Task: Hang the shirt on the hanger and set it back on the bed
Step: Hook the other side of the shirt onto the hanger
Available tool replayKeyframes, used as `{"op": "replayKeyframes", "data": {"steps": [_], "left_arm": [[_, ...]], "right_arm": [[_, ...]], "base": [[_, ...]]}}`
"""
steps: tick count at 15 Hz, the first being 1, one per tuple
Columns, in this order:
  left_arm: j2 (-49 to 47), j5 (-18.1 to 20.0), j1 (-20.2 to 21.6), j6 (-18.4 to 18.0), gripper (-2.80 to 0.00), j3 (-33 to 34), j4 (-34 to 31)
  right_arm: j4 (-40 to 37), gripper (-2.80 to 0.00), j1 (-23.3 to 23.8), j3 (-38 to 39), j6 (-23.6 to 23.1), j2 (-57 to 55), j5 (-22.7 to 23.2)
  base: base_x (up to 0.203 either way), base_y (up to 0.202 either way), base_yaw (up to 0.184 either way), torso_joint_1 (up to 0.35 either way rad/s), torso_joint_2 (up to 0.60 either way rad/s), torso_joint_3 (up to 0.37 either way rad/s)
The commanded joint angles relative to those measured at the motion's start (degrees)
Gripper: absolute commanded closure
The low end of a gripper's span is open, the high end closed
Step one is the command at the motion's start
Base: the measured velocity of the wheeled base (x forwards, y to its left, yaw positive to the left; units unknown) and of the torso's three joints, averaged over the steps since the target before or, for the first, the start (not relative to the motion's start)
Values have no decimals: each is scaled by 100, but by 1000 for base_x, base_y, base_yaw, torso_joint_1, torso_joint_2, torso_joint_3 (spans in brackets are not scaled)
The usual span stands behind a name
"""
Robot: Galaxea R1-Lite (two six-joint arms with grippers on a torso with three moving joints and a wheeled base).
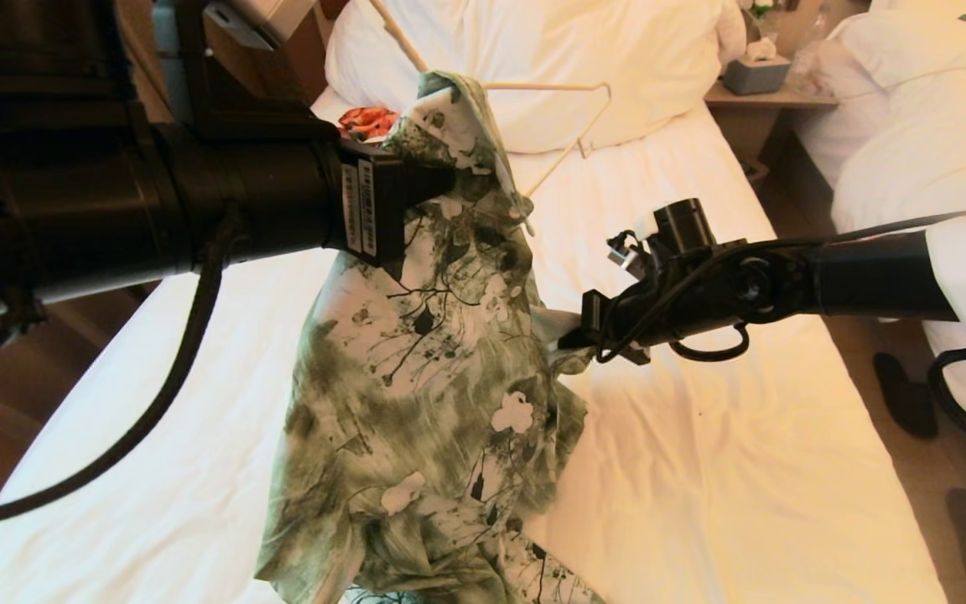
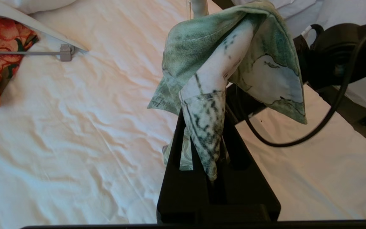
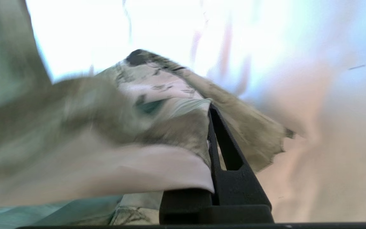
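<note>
Left gripper point(image 2: 203, 140) pinching shirt point(image 1: 433, 369), bed point(image 1: 701, 470) beneath

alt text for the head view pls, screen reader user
The left gripper holds the green leaf-print shirt up over the bed, and the right gripper pinches its edge. The cream hanger pokes out of the shirt's top, near the pillows.

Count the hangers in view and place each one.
2. The cream hanger is raised above the bed, shirt draped over one end. A white clip-bar hanger lies near the pillows with the orange garment. Others may be hidden.
</note>
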State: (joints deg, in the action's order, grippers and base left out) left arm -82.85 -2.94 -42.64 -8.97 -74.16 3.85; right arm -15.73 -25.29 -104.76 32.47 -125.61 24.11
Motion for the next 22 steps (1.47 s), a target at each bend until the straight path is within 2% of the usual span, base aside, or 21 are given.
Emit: {"op": "replayKeyframes", "data": {"steps": [1, 3, 7, 9, 11, 22], "left_arm": [[76, 9, 19, 9, 0, 166, 16], [158, 21, -2, 212, 0, 350, 27], [181, 27, -4, 377, 0, 906, 81], [172, 28, -27, 429, 0, 1198, 515], [226, 21, -148, 510, 0, 1281, 651], [138, 13, -372, 537, 0, 2123, 730]], "right_arm": [[-9, 0, 117, -53, 39, -51, 14], [-1, 0, 198, -53, 81, -69, 14], [6, 0, 380, -88, 160, -66, 32], [-1, 0, 411, -89, 163, -43, 32], [-1, 0, 428, -89, 163, -43, 41], [-12, 0, 510, 145, 330, 273, 41]], "base": [[0, 0, 0, 0, 0, 0], [0, 0, 0, 0, 0, 0], [0, 0, 0, 0, 0, 0], [0, 0, 0, 0, 0, 0], [0, 0, 0, 0, 0, 0], [0, 0, 0, 0, 0, 0]]}}
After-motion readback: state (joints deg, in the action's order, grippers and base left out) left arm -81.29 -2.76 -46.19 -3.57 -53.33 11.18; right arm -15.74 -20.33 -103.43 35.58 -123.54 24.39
